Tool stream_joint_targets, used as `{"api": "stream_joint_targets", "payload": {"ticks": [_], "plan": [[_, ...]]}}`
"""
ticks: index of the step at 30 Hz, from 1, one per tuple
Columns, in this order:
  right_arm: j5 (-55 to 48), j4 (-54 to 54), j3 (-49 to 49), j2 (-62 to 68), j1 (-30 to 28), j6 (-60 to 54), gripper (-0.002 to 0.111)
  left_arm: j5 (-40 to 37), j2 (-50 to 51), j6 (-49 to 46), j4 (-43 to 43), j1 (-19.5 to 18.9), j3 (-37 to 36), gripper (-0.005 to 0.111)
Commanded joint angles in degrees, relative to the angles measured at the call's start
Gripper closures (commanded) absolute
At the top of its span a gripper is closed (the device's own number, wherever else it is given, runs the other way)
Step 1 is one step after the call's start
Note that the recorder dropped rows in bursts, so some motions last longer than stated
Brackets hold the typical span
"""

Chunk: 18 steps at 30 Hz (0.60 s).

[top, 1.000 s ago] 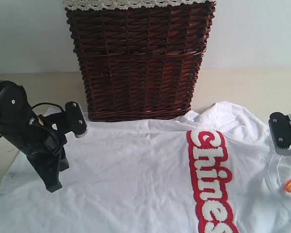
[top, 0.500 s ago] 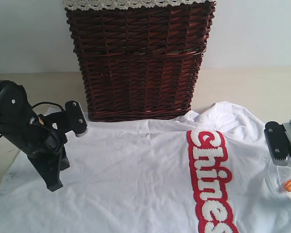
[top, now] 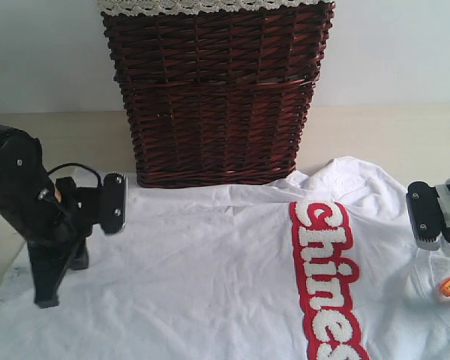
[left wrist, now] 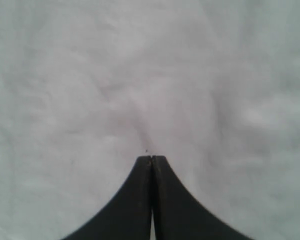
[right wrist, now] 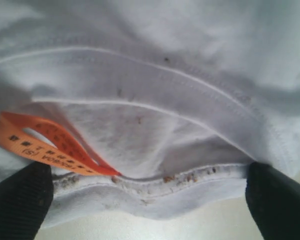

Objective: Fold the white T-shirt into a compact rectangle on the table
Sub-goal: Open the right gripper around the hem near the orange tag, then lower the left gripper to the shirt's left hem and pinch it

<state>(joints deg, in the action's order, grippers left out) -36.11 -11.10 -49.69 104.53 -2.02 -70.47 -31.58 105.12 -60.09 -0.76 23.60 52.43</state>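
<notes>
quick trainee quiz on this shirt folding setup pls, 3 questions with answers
1. True or false: the left gripper has its jaws open.
2. What stands on the table behind the white T-shirt? A) a wicker basket B) a cardboard box C) a metal bin
3. Fill in: the right gripper is open around the shirt's collar, next to a tag coloured ____.

Key: 1 false, they are shut, tips against the fabric. 2 A. 3 orange.
</notes>
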Motion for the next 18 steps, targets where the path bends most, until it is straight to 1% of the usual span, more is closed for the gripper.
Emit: {"api": "stream_joint_targets", "payload": {"ticks": [1,3,5,6,8,9,18], "plan": [[1.72,-1.23,0.23,0.53,0.06,0.1,0.003,-11.14,-0.5,-0.15,-15.42,-0.29,0.18,0.101],[2.99,-1.23,0.23,0.53,0.06,0.1,0.003,-14.22,-0.5,3.24,-19.71,-0.29,0.18,0.086],[3.37,-1.23,0.23,0.53,0.06,0.1,0.003,-15.6,-0.5,7.72,-22.9,-0.43,0.18,0.059],[3.37,-1.12,0.23,0.53,0.06,0.1,0.003,-16.14,-0.5,9.39,-24.15,-0.68,0.18,0.038],[3.37,-0.87,0.23,0.53,0.06,0.1,0.003,-16.27,-0.5,11.47,-24.29,-0.8,0.18,0.01],[3.37,-0.87,0.23,0.53,0.06,0.1,0.003,-16.27,-0.5,11.88,-24.29,-0.8,0.18,0.001],[3.37,-0.87,0.23,0.53,0.06,0.1,0.003,-16.69,-0.4,12.57,-23.65,-0.8,-0.43,0.002]]}}
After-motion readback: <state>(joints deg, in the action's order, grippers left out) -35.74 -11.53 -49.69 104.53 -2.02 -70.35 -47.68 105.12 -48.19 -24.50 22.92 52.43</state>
